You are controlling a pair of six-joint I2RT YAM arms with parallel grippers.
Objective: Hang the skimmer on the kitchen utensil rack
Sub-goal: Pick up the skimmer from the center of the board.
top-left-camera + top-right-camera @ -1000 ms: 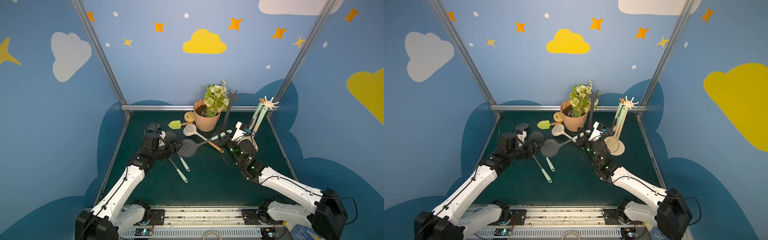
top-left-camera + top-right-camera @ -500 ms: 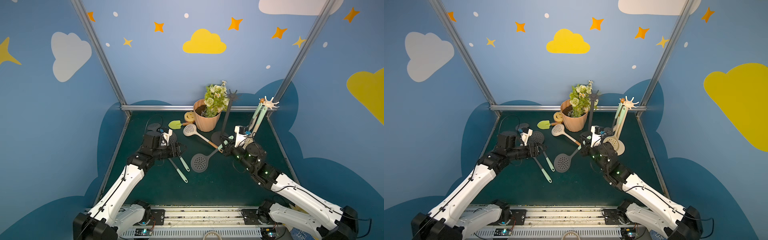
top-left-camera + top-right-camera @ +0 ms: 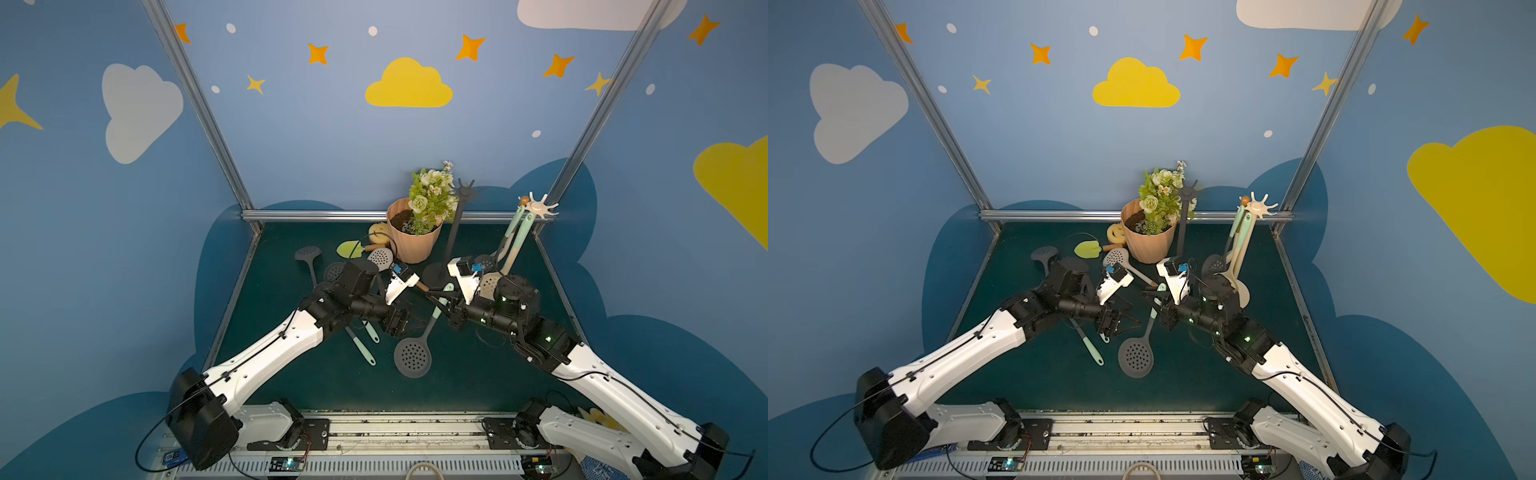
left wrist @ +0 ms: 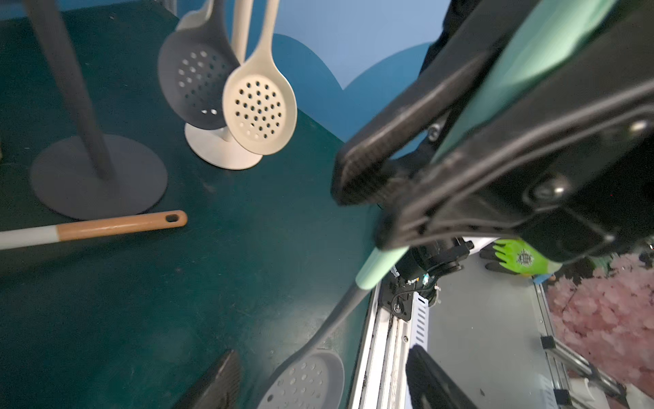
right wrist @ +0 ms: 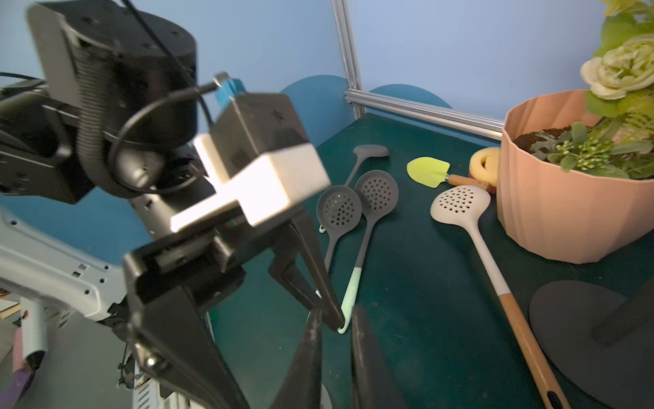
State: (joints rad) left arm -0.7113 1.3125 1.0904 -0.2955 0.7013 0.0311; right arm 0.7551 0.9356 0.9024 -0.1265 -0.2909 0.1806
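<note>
The right gripper [image 3: 439,302] is clamped on the skimmer [image 3: 412,356] mid-handle, probably to leave the top end free for hanging, and the left gripper [image 3: 413,322] has its jaws apart.

Matt grey skimmer [image 3: 412,358], ribbed plastic pot [image 3: 415,251]

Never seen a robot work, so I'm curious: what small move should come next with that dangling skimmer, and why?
Probably the left end effector closes on the dark stem of the skimmer. The right end effector is shut on its mint handle, the head hangs low, and the left one's open jaws sit close by the stem, suggesting a handover.
</note>
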